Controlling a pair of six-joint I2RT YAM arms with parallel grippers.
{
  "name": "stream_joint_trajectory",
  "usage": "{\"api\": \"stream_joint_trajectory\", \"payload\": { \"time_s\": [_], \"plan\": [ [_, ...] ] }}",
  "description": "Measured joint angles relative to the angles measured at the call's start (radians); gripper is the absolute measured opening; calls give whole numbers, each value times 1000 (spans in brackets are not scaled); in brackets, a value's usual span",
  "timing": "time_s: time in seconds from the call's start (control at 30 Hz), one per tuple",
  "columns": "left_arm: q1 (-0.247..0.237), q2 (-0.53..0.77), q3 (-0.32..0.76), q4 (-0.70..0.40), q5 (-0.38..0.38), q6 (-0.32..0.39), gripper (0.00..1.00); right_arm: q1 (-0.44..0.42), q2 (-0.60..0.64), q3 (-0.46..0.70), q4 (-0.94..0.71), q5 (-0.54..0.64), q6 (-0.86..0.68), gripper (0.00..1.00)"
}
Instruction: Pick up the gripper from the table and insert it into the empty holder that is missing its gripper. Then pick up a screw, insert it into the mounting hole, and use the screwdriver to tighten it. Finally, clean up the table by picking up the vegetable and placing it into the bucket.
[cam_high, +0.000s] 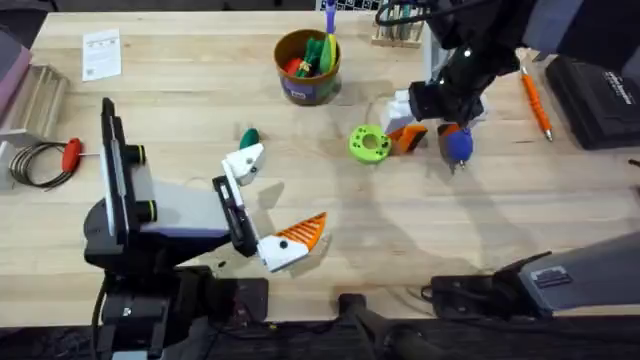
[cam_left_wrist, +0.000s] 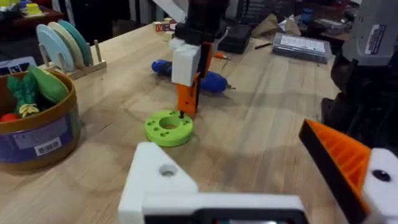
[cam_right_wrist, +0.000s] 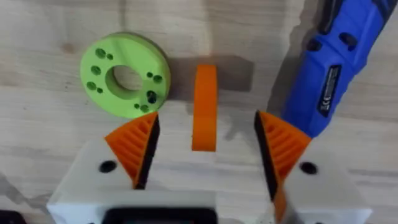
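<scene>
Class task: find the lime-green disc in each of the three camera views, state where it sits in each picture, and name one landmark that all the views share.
Overhead: the lime-green disc lies right of centre, just left of the right end effector.
Left wrist: centre of the picture, in front of the orange gripper piece.
Right wrist: upper left, left of that orange piece.
Shared landmark: the blue screwdriver.

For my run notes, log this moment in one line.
right tool: open, straddling small orange plastic wedge | left tool: open, one white mount lacks its pad | blue screwdriver: on table

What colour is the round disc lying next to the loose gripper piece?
Lime green, dotted with small holes around a central hole; the disc shows best in the right wrist view, beside the orange gripper.
</scene>
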Motion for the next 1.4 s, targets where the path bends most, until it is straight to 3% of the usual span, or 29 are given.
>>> {"api": "stream_joint_trajectory", "payload": {
  "time_s": [0.1, 0.37, 0.4, 0.77, 1.0, 1.23, 1.4],
  "plan": [
    [0, 0, 0, 0, 0, 0, 985, 0, 7, -3, 11, 0, -3, 780],
    [0, 0, 0, 0, 0, 0, 985, 0, 12, -5, 22, -3, -8, 46],
    [0, 0, 0, 0, 0, 0, 985, 0, 12, -5, 23, -3, -7, 17],
    [0, 0, 0, 0, 0, 0, 985, 0, -12, -9, -3, 24, -7, 9],
    [0, 0, 0, 0, 0, 0, 985, -3, -198, -10, -28, 15, -7, 8],
    [0, 0, 0, 0, 0, 0, 985, -6, -374, -10, 10, -104, -2, 8],
    [0, 0, 0, 0, 0, 0, 985, -6, -446, -63, 159, -246, 29, 8]
  ]
}}
